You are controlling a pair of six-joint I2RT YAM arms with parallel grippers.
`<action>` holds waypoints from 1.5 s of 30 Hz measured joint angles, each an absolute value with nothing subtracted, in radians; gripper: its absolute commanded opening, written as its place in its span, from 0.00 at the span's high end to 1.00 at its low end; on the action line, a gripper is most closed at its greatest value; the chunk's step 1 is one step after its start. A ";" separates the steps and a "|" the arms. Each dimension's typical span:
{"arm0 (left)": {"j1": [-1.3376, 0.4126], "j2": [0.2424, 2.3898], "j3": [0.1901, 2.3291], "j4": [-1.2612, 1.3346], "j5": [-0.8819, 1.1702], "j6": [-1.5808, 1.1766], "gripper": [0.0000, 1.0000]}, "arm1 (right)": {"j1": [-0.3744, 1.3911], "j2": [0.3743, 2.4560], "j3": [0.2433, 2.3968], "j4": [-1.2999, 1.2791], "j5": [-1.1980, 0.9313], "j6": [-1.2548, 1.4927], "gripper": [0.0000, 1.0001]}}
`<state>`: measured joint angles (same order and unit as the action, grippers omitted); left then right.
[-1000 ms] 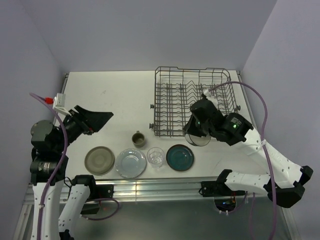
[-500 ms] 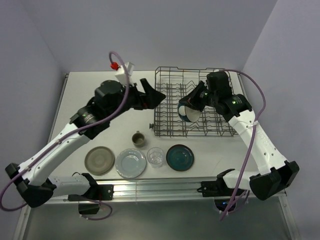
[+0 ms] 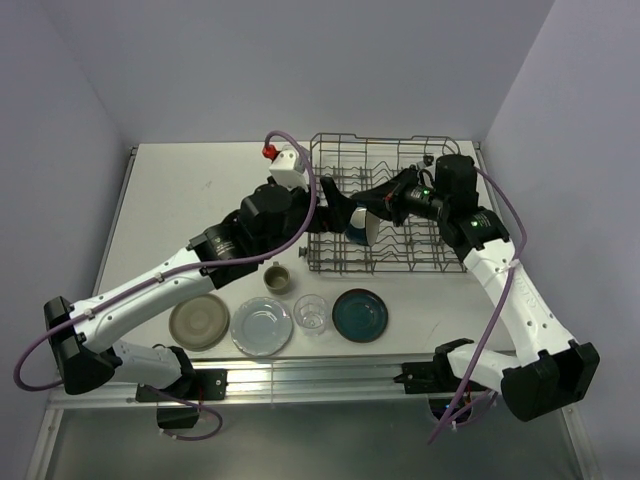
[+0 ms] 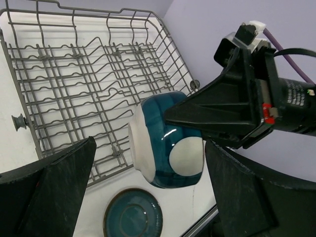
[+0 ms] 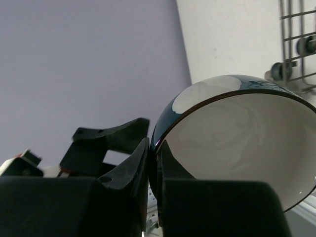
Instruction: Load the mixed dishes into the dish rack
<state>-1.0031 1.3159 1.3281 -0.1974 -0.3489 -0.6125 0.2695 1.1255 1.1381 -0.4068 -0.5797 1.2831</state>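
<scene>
- Presently, right gripper (image 3: 378, 200) — jaws clamped on rim of teal bowl (image 4: 165, 148), tilted above dish rack (image 3: 392, 160).
- Left gripper (image 3: 338, 205) — jaws wide apart, facing bowl, holding nothing.

White table (image 3: 200, 200) is sitting in a corner, with pale lavender walls (image 3: 300, 60) closing it in at left, back and right. Metal rail (image 3: 300, 372) is running along the near edge. Grey surface (image 3: 330, 450) is showing below. Soft, even light is falling.

The left arm's black two-finger gripper (image 3: 338, 203) gapes wide, facing the right arm's black gripper (image 3: 375, 198), which is pinched nearly closed.
</scene>
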 measured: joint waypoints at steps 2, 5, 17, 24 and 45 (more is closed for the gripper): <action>-1.005 1.319 1.321 -0.184 -0.347 -0.607 0.01 | 0.263 1.119 1.132 -0.377 -0.611 1.307 1.00; -1.005 1.321 1.312 -0.163 -0.337 -0.601 0.01 | 0.252 1.096 1.102 -0.318 -0.644 1.348 1.00; -1.006 1.325 1.291 -0.127 -0.231 -0.591 0.03 | 0.238 1.082 1.034 -0.188 -0.721 1.445 1.00; -1.006 1.333 1.274 -0.109 -0.163 -0.591 0.16 | 0.227 1.083 1.027 -0.165 -0.748 1.467 1.00; -1.004 1.367 1.283 -0.096 -0.131 -0.587 0.10 | 0.209 1.082 1.012 -0.142 -0.754 1.474 1.00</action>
<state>-1.0039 1.3666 1.2827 -0.0959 -0.1310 -0.5869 0.2089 1.0821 1.0122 -0.1425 -0.7536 1.4738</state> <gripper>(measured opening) 0.870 0.101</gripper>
